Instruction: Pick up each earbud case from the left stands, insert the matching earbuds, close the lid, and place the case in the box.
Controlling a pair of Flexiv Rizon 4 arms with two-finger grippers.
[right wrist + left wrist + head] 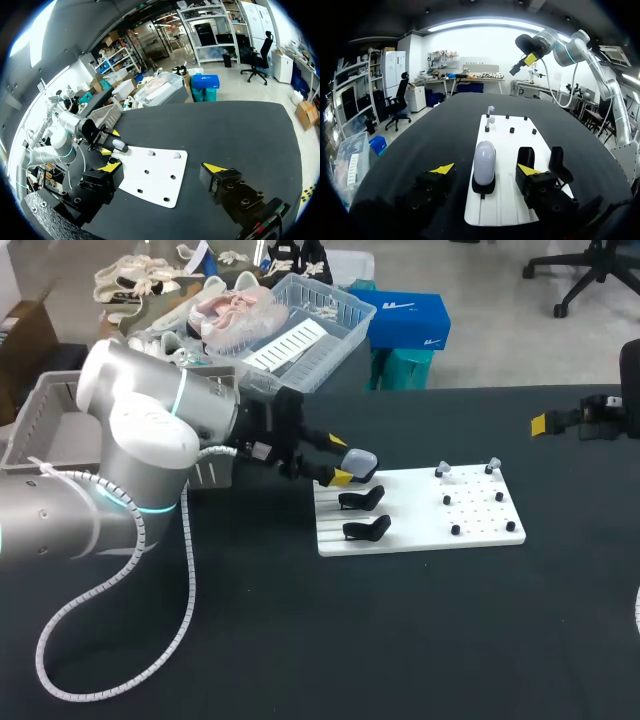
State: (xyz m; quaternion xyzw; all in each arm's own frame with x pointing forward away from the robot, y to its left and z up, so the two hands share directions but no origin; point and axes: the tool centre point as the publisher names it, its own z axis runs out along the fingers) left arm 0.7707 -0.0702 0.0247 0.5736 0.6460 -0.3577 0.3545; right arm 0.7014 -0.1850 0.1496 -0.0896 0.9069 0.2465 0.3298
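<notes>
A pale lavender earbud case rests on the farthest of three black stands at the left end of a white board. My left gripper is open with one yellow-tipped finger on each side of the case, and a gap shows on both sides. The two nearer stands are bare. Two small white earbuds sit on pegs at the board's far right. My right gripper is open and holds nothing, well off to the right of the board.
A grey crate stands at the table's left edge behind my left arm. Small black pegs dot the right half of the board. A white cable hose loops over the black table in front of the left arm.
</notes>
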